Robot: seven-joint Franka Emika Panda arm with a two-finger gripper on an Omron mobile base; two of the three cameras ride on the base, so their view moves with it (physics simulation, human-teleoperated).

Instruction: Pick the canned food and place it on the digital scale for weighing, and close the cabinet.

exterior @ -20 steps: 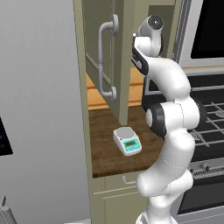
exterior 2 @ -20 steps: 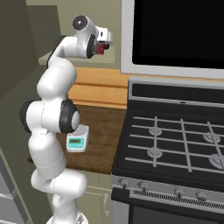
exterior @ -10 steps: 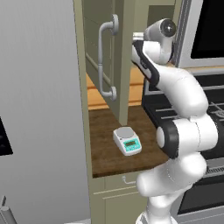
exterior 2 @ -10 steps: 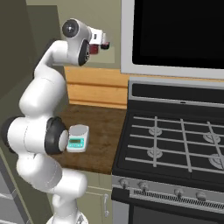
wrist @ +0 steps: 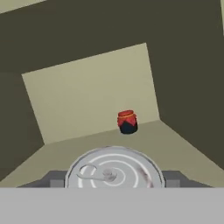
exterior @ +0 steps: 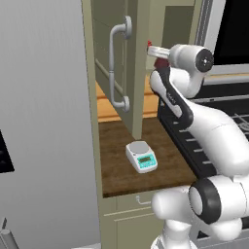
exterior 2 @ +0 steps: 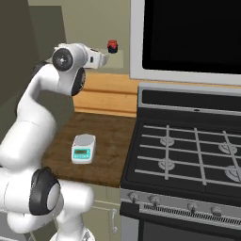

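We are gripping the can (wrist: 114,168) between the fingers (wrist: 114,180) inside the open cabinet (exterior: 137,73); the scale (exterior: 141,156) is sitting on the bench (exterior: 116,170) below.

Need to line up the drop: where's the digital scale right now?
The digital scale sits on the wooden counter below the open cabinet, left of the stove, low and central in the left base view.

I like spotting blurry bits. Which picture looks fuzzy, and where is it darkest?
Hand view: the canned food close up is soft and smeary, the cabinet walls dark. Left base view: the digital scale looks sharp, evenly lit. Right base view: the microwave door is blackest, no glare.
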